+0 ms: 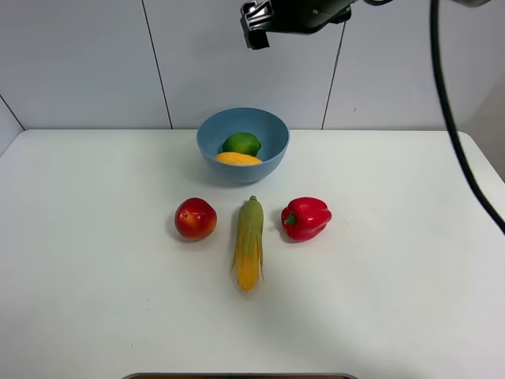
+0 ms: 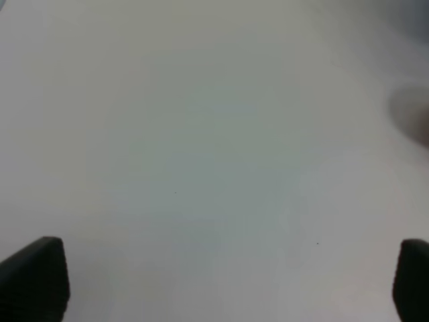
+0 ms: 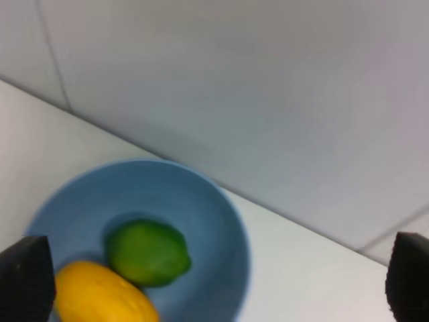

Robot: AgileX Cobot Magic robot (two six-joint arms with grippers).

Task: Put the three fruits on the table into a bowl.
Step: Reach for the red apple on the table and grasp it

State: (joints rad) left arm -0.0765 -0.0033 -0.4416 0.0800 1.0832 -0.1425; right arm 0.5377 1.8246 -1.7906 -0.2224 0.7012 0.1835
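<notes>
Above bowl (image 3: pixel 181 194), my right end effector (image 3: pixel 218 278): spread, empty; left end effector (image 2: pixel 222 280), over bare table, also spread, empty. Mango (image 3: pixel 100 295), green fruit (image 3: pixel 147 251) inside; apple (image 1: pixel 196 219) outside.

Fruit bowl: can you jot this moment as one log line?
bowl: mango, green fruit inside | table: apple not yet in | left gripper: open, empty | right gripper: open, empty

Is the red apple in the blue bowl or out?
Out. The red apple sits on the white table, apart from the round light blue bowl, which holds only the yellow-orange mango and round green fruit.
</notes>
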